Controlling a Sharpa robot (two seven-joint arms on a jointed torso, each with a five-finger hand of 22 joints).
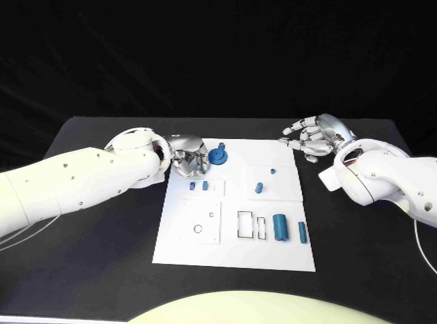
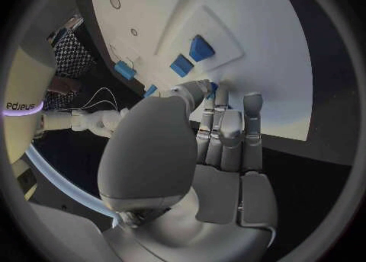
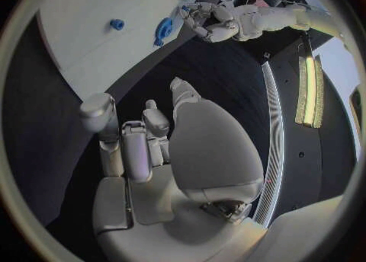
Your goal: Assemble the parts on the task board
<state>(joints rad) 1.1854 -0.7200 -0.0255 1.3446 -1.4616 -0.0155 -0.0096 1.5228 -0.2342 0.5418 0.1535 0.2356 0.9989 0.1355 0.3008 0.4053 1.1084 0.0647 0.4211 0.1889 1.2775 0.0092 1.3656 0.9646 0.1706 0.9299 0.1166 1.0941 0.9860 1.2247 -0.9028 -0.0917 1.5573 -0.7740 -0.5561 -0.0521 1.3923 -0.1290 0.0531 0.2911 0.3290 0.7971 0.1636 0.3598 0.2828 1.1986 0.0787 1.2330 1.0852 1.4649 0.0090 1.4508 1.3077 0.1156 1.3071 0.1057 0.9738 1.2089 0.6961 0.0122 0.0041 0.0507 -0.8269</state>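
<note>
The white task board [image 1: 236, 253] lies in the middle of the black table. At its far left corner my left hand [image 1: 187, 155] pinches a small blue part [image 1: 218, 157] between thumb and fingertips, beside a blue round part; a sliver of that small blue part [image 2: 212, 86] shows at the fingertips [image 2: 222, 99] in the left wrist view. Two small blue parts [image 1: 198, 185] lie just nearer on the board. My right hand [image 1: 314, 138] hovers over the table off the board's far right corner, fingers apart and holding nothing. The right wrist view shows the right hand [image 3: 152, 152] and, far off, the left hand [image 3: 210, 21] beside the blue round part [image 3: 162, 30].
More blue parts lie on the board: two small ones [image 1: 260, 187] near the middle and two cylinders [image 1: 279, 228] beside rectangular slots [image 1: 246, 225] at the near right. A round hole [image 1: 198, 229] sits at the near left. The black table [image 1: 92, 256] surrounds the board.
</note>
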